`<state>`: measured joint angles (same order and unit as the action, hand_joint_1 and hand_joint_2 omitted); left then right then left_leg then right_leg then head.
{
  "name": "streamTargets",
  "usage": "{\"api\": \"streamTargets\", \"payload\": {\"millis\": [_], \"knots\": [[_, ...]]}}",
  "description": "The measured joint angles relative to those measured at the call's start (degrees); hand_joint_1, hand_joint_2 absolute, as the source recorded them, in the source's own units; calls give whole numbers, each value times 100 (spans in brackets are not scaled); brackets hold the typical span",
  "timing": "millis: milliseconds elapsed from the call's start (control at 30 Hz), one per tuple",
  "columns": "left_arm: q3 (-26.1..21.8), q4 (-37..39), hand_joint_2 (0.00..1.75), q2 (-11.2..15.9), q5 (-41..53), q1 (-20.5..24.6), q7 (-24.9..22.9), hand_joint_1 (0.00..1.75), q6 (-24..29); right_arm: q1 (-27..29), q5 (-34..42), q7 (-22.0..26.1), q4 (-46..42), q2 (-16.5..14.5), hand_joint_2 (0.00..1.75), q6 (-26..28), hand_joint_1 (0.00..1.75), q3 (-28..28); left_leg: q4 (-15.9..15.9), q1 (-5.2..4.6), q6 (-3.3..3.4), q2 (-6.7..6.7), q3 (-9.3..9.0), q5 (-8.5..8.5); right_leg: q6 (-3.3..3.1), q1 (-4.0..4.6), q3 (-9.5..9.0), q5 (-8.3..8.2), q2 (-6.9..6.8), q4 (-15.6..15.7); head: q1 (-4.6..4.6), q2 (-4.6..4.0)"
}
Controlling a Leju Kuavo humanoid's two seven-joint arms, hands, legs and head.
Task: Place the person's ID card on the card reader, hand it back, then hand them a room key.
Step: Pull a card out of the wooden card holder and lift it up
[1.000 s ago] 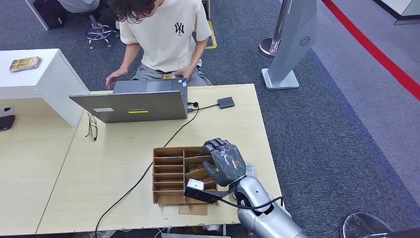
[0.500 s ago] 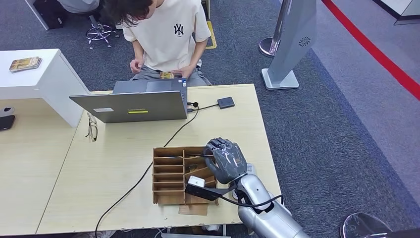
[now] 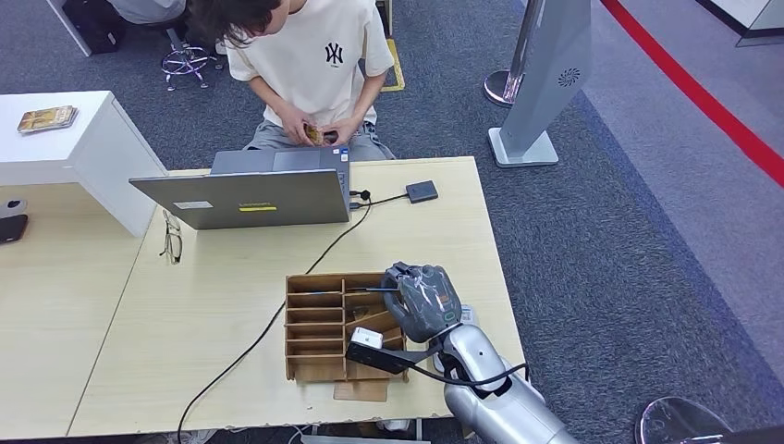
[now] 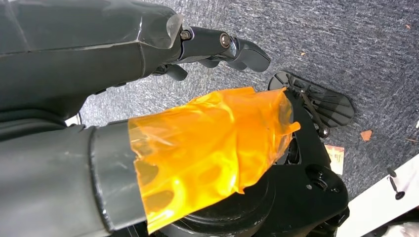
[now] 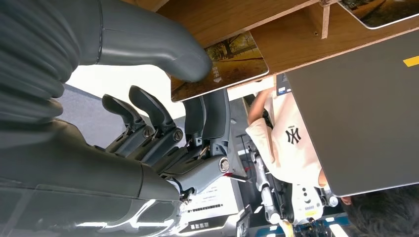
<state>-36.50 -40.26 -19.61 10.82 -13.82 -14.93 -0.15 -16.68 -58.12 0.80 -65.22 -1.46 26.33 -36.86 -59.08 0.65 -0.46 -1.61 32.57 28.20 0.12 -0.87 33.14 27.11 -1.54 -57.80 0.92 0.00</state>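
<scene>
Right hand (image 3: 421, 301): my fingers pinch a room key (image 5: 220, 66) at the wooden organiser (image 3: 319, 324), lower centre.
Left hand (image 4: 123, 98): holding nothing, hanging.
Risk: thin pinch, key may slip.

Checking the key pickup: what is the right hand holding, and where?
The right hand pinches a room key card by its edge, thumb on its picture face, at the cardboard organizer.

A card organizer (image 3: 328, 324) sits on the table (image 3: 231, 287), nearer than the laptop (image 3: 245, 194).

Wooden table (image 3: 231, 287) bears laptop (image 3: 242, 190), card reader (image 3: 422, 191), glasses (image 3: 172, 237), divided box (image 3: 319, 324).
</scene>
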Motion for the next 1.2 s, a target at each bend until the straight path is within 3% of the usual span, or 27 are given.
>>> {"api": "streamTargets", "payload": {"millis": [200,467,700,933,1200], "knots": [[-2,0,0,0,9,0,-13,0,-8,0,142,50,-1,0,175,-22,169,34,0,0,0,0,0,0,0,0,0,0,0,0,1,0],[-9,0,0,0,16,-1,-15,0,-41,47,1391,511,-300,0,175,-450,175,358,0,0,0,0,-1,0,0,0,0,0,0,0,2,0],[-13,0,0,0,16,-1,-5,0,-49,126,1673,652,-535,0,175,-559,173,561,0,0,0,-1,0,0,0,0,1,0,1,0,1,0],[-81,3,0,0,81,7,88,0,-99,349,3146,1203,-1076,0,175,-1099,175,945,-1,0,0,-1,0,0,0,0,2,0,1,0,1,0],[-472,276,0,31,461,209,408,0,-197,674,5111,1849,-1800,-2,175,-2091,175,1446,0,0,0,-1,0,0,0,0,1,-1,1,0,1,0]]}}
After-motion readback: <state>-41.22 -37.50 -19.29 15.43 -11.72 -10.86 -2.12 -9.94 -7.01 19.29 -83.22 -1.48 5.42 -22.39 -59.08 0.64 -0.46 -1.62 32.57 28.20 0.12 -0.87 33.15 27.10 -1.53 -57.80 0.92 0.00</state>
